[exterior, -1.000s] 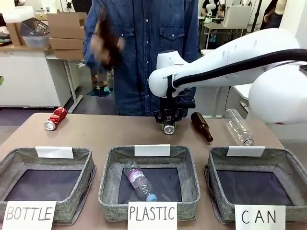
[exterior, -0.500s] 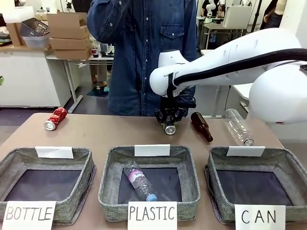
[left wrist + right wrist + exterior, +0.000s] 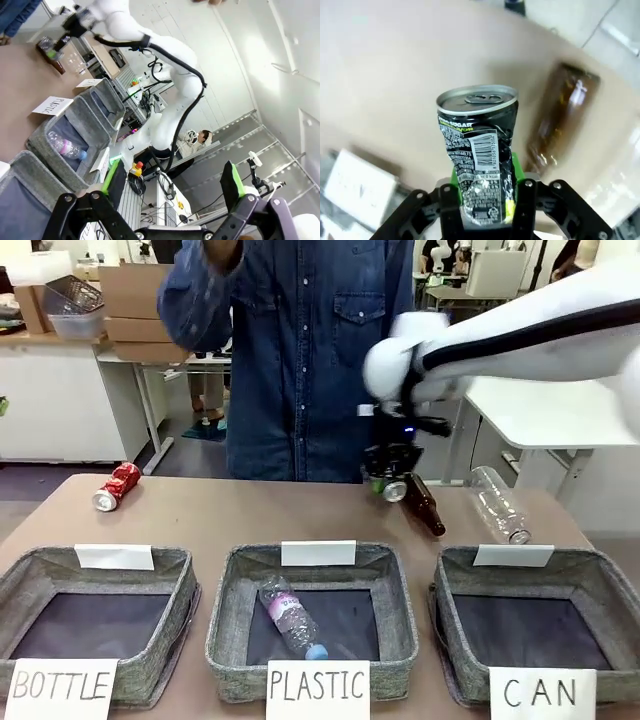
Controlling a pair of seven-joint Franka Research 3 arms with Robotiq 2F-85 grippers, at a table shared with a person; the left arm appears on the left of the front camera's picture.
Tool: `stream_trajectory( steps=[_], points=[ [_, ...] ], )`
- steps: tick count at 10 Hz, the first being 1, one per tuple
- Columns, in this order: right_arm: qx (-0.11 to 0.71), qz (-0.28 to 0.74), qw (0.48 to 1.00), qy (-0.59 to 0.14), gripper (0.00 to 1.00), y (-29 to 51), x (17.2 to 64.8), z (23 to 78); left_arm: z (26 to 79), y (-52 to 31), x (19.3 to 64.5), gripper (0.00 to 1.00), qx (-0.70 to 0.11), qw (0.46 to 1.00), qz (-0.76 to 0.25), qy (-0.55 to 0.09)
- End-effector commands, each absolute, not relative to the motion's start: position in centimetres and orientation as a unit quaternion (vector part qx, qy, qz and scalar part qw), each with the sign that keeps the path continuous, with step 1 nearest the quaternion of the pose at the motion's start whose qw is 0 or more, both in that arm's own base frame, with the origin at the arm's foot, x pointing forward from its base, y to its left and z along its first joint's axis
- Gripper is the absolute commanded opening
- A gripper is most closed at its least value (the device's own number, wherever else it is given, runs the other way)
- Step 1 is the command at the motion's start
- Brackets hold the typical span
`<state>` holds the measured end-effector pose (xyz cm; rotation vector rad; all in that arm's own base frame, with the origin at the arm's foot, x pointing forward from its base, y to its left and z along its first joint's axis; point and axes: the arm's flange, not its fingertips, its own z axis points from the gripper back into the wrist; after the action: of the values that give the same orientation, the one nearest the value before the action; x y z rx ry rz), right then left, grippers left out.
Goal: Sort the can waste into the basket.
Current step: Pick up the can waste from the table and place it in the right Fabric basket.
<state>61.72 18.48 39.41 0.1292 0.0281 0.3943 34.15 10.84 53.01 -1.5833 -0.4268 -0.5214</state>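
Above table (image 3: 250, 515) far side — right hand (image 3: 391, 480) clenched on black can (image 3: 477, 145); left hand (image 3: 172, 182) spread wide.

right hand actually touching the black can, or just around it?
Touching. The right wrist view shows the black can clamped between the green pads of the right hand, with both pads pressed against its dented sides.

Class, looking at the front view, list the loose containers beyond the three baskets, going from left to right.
Left to right: red can → black can, held in the right gripper → brown glass bottle → clear plastic bottle.
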Motion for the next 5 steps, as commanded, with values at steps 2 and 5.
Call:
stream_trajectory(
  steps=[2,5],
  points=[
    [0.158,0.265,0.951,0.019,0.00,9.5,49.5,43.1,53.0,10.9,34.0,1.00,-0.697,0.648,-0.242,-0.189],
    [0.214,0.289,0.933,-0.025,0.00,4.6,37.8,45.7,53.0,10.9,34.0,1.00,-0.697,0.648,-0.242,-0.189]
  ],
)
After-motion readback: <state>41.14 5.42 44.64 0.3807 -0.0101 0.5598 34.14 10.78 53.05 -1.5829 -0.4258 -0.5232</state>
